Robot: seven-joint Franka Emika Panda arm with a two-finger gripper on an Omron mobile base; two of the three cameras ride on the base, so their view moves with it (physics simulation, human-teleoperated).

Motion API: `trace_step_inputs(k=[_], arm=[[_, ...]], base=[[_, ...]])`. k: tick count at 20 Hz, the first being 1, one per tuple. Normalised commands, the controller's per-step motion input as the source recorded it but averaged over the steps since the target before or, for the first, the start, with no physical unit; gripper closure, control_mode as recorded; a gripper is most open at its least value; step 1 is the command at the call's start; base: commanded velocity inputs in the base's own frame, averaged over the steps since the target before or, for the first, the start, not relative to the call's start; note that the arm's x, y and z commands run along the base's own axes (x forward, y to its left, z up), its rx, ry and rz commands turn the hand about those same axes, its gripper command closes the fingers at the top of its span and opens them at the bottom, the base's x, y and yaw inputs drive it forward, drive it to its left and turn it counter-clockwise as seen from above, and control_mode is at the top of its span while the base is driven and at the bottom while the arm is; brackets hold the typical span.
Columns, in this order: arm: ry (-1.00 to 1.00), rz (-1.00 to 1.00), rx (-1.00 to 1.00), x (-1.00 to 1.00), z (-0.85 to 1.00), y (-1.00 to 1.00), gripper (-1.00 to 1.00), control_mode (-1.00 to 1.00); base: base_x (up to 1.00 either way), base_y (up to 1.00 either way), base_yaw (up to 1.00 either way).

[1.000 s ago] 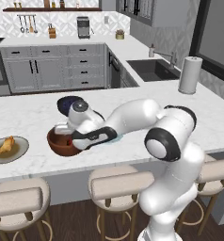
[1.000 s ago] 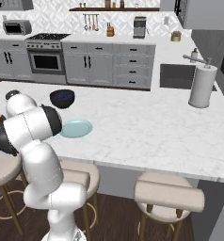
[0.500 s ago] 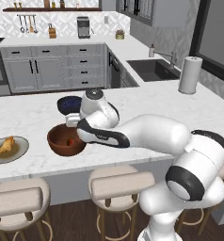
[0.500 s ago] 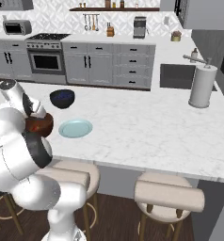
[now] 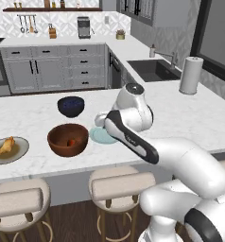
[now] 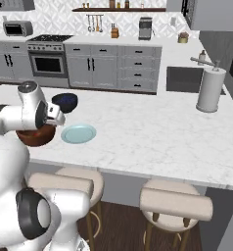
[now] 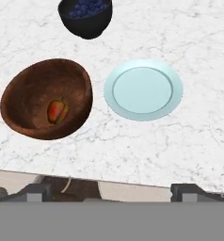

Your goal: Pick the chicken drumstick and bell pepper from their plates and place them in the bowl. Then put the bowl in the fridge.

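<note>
small red-orange bell pepper (image 7: 58,110) already in deep reddish-brown wooden bowl (image 7: 24,92). next i take golden-tan chicken drumstick (image 5: 5,146): light, greasy; pinch thick middle. hand state: cannot tell.

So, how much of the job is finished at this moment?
Done: the bell pepper lies in the wooden bowl, and the teal plate is bare. In hand: nothing; the gripper is raised above the counter, holding nothing. Left: the chicken drumstick sits on the grey plate; afterwards the bowl goes to the fridge.
</note>
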Motion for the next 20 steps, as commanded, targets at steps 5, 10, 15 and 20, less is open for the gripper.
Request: trace_step_inputs(k=[5,10,15,20], arm=[[0.01,0.02,0.0,-0.54,0.33,-0.77,-1.0,-1.0],[0.04,-0.07,0.0,-0.62,0.46,-0.64,-1.0,-1.0],[0.11,-0.04,-0.01,-0.6,0.43,-0.59,-1.0,-1.0],[0.09,-0.04,-0.12,-0.58,0.13,-0.1,-1.0,-1.0]], base=[[0.0,0.0,0.0],[0.0,0.0,0.0],[0.0,0.0,0.0],[0.0,0.0,0.0]])
